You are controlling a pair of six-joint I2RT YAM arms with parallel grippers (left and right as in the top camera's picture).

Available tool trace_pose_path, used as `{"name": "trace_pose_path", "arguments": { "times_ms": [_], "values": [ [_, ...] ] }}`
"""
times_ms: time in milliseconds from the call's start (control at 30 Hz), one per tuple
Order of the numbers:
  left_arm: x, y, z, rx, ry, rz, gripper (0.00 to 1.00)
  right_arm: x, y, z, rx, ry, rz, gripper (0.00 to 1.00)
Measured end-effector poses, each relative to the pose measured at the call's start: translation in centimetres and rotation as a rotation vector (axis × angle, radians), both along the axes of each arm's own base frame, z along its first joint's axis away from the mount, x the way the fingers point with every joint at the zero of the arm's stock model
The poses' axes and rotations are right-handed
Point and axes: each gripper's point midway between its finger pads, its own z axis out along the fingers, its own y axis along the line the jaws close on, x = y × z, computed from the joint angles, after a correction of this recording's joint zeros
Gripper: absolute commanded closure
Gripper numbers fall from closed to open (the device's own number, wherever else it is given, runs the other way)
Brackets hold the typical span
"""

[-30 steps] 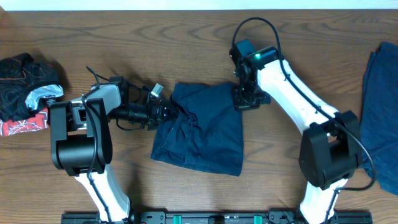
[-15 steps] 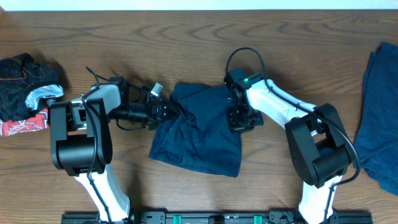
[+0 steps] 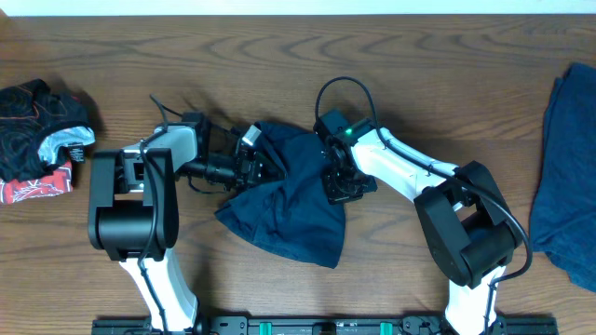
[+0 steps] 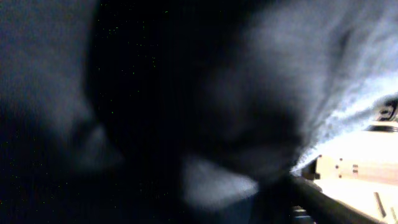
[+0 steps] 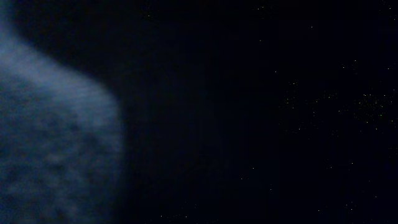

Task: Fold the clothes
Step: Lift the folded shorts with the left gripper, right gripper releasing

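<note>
overhead, navy shorts bunched between left end effector, right end effector

table: brown wood grain | black rail: along front edge

left tool pointing right, right tool closed

Overhead is bright, even and sharp, with soft shadows on the tabletop. Both wrist views are dim and blurred, cloth filling them; glare burns the left one's lower right.
</note>
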Motion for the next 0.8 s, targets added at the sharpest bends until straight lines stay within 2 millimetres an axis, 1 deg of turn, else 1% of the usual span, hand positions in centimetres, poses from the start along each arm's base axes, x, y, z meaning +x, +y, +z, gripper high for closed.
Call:
{"name": "trace_pose_path", "arguments": {
  "times_ms": [33,100,133,167,200,300,367,400,433,467,567,667,800],
  "values": [
    [0.0,-0.1,-0.1,0.007,-0.007,-0.006,0.56,0.0,0.0,0.0,0.000,0.000,0.000,0.99],
    [0.1,-0.2,-0.6,0.034,-0.006,-0.008,0.56,0.0,0.0,0.0,-0.001,0.002,-0.002,0.99],
    [0.2,-0.1,-0.9,0.053,-0.003,-0.006,0.55,0.0,0.0,0.0,-0.001,0.002,-0.002,0.99],
    [0.3,0.0,-1.3,0.076,0.003,-0.001,0.49,0.0,0.0,0.0,-0.001,0.002,-0.002,0.99],
    [0.4,0.2,-1.6,0.101,0.009,0.004,0.46,0.0,0.0,0.0,-0.001,0.003,-0.002,0.99],
    [0.5,0.4,-2.5,0.158,0.044,0.020,0.43,-0.1,0.0,0.0,0.000,0.004,-0.003,0.99],
    [0.5,0.2,-2.6,0.174,0.057,0.023,0.49,-0.1,0.0,0.0,0.000,0.004,-0.003,0.99],
    [0.5,0.2,-2.7,0.185,0.057,0.022,0.60,-0.1,0.0,0.0,0.000,0.004,-0.003,0.99],
    [0.5,0.1,-2.9,0.204,0.064,0.025,0.81,-0.1,0.0,0.0,0.001,0.004,-0.003,0.99],
    [0.5,0.1,-3.2,0.228,0.065,0.025,0.94,-0.1,0.0,0.0,0.001,0.004,-0.003,0.99],
    [0.7,0.0,-4.1,0.304,0.058,0.022,0.94,-0.1,0.0,0.0,0.001,0.006,-0.003,0.99],
    [0.9,-0.5,-4.2,0.345,0.055,0.031,0.94,-0.4,-0.2,0.0,-0.006,0.016,-0.003,0.99],
    [1.2,-1.0,-4.0,0.349,0.054,0.043,0.94,-0.6,-0.4,0.0,-0.014,0.027,-0.004,0.99]
  ]
}}
